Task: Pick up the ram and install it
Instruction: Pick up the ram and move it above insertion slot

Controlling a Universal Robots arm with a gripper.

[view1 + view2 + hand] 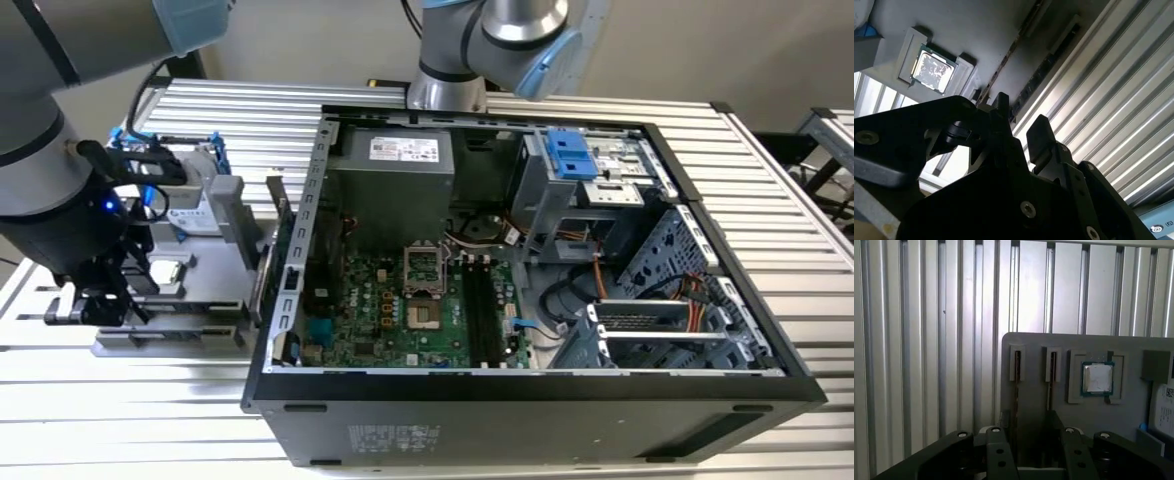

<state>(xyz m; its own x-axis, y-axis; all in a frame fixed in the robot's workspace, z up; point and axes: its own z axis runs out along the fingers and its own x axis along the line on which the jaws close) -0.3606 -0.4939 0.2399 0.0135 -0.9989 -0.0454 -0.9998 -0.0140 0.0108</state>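
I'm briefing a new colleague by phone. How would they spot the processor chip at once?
Find the grey holder block lying on the ribbed metal table beside the open computer case. The processor chip lies flat in its square recess, beside two narrow slots; it alone is small, square and silvery.

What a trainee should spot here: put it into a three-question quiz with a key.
1. True or false: the claw is shut on a ram stick.
2. Which part sits in the square recess of the gray holder? A) a battery B) the processor chip C) a screwdriver
3. Fill in: in the first wrist view, the holder's narrow slots hold ___ ram sticks standing on edge.
Key: 1 false, the claw is open and empty; 2 B; 3 two.
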